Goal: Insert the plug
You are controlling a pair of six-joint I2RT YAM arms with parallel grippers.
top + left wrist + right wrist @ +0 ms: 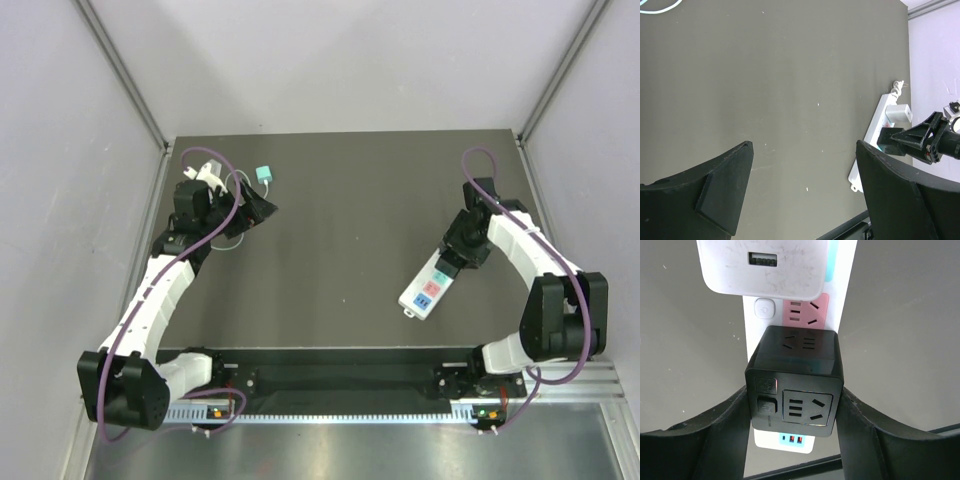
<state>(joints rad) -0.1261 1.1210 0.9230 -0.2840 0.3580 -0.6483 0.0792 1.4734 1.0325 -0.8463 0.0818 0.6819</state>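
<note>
Black cube plug (pixel 795 382): clamped side to side in the right gripper (pixel 792 407), its socket faces turned up toward the wrist camera, prongs out of sight beneath.
- It hangs over the white power strip (pixel 423 292), just below the pink socket (pixel 807 312) in the wrist view.
- I cannot tell from here whether the prongs have already met the strip or are still above it.
- A white charger (pixel 762 265) occupies the strip's far end. It is close to the cube but apart from it.

Strip lies loose and slanted on the bench (pixel 340 200), with nothing bracing it.

Left gripper (pixel 802 170): jaws wide apart and empty, well away at the far left near a teal plug (pixel 264 175).

To do the step well:
- Square the cube to the strip's long axis.
- Centre it on one socket and descend straight, without tilt.
- Push slowly, since off-centre force would likely skid the strip.
- Release only once the cube sits flush.
</note>
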